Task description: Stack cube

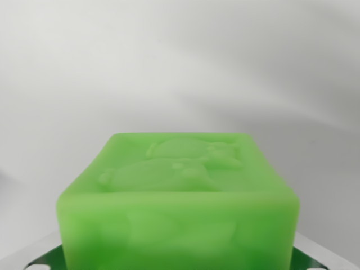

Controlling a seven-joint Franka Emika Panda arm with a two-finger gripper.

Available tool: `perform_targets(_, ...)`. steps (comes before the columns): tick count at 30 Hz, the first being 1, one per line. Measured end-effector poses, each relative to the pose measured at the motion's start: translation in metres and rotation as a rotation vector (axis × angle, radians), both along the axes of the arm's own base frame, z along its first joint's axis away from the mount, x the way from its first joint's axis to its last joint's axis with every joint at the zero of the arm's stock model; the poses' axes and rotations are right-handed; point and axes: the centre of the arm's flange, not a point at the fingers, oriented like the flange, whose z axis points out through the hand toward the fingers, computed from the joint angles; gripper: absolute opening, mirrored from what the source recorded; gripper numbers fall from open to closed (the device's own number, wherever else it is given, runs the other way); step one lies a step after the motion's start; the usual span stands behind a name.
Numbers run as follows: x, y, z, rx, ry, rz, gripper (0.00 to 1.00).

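step: likely carrying green cube (177, 197) | end effector (177, 260): grip state cannot tell, fingers hidden | surroundings: blurred pale background | next: needs locating base cube, aligning above, lowering squarely

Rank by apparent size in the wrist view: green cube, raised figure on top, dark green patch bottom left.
1. green cube, near the camera.
2. raised figure.
3. dark green patch, partly cropped.

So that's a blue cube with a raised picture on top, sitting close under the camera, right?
Not quite: the cube is green, not blue. The wrist view shows it clearly. The rest holds: it has a raised picture on top and sits close under the camera.
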Motion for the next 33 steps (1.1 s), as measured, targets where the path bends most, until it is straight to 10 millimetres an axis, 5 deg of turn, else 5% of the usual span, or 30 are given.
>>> perform_targets(33, -0.033, 0.053, 0.018, 0.0, 0.001, -0.221, 0.0)
